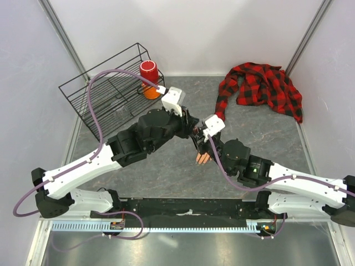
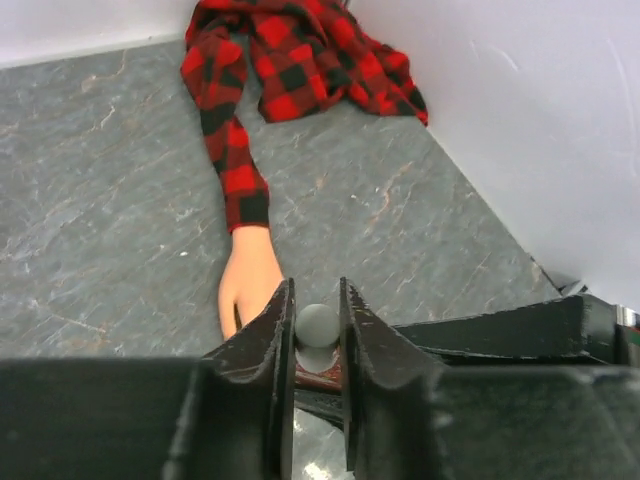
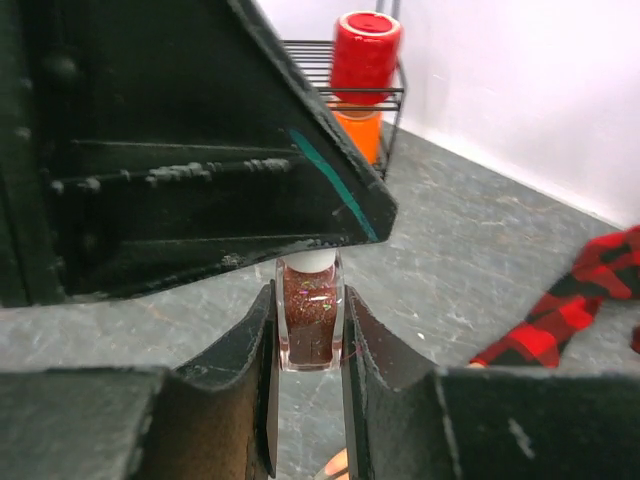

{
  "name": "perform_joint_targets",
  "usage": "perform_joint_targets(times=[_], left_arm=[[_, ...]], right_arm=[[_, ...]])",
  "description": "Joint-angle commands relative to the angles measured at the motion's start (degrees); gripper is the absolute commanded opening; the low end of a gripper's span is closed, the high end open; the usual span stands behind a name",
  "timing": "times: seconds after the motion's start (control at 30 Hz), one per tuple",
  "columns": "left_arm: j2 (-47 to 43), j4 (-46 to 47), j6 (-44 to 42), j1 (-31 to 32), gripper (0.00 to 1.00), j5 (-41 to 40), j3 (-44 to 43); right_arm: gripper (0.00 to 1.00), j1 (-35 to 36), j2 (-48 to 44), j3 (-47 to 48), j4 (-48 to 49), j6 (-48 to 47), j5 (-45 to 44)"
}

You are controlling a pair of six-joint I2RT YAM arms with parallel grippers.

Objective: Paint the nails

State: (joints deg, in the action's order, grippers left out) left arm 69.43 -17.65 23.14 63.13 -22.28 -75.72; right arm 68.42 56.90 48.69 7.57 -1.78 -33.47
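A pale peach mannequin hand [image 2: 248, 280] lies on the grey table, reaching out of a red-and-black plaid sleeve [image 2: 238, 170]; its fingertips and nails are hidden behind my left fingers there. In the top view the hand [image 1: 203, 158] shows below both grippers. My right gripper [image 3: 308, 335] is shut on a small glass bottle of dark red glitter polish [image 3: 309, 322], held upright. My left gripper [image 2: 318, 325] is shut on the bottle's white cap [image 2: 318, 324], directly above the bottle. Both grippers meet at table centre [image 1: 198, 136].
A black wire rack [image 1: 111, 91] stands at the back left with a red and orange cup [image 1: 149, 77] inside its right end. The rest of the plaid shirt [image 1: 266, 86] lies bunched at the back right. White walls close in the table on three sides.
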Motion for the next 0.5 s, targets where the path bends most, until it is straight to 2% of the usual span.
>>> perform_joint_targets(times=[0.0, 0.07, 0.1, 0.13, 0.3, 0.37, 0.47], left_arm=[[-4.2, 5.68, -0.55, -0.1, 0.58, 11.69, 1.8], [-8.77, 8.32, 0.06, -2.3, 0.68, 18.29, 5.84], [-10.18, 9.38, 0.59, -5.01, 0.74, 25.81, 7.16], [-13.15, 12.0, 2.07, -6.34, 0.76, 29.19, 9.87], [-18.62, 22.03, 7.35, -13.29, 0.77, 48.69, 17.71], [-18.19, 23.97, 9.03, -14.09, 0.75, 51.89, 18.77], [-16.61, 27.82, 10.52, -14.27, 0.68, 56.72, 19.03]], right_arm=[[0.0, -1.79, -4.69, -3.23, 6.14, -1.39, 11.82], [0.0, -3.38, -8.55, -4.91, 5.79, 0.98, 20.41], [0.0, -4.69, -9.78, -6.05, 5.26, 1.51, 23.16], [0.0, -5.22, -11.8, -6.32, 3.95, 1.6, 26.15], [0.0, -8.39, -16.38, -7.29, 0.69, 6.78, 42.05], [0.0, -9.01, -18.23, -7.38, 0.6, 8.37, 46.02], [0.0, -9.62, -19.72, -7.2, 1.22, 11.01, 51.48]])
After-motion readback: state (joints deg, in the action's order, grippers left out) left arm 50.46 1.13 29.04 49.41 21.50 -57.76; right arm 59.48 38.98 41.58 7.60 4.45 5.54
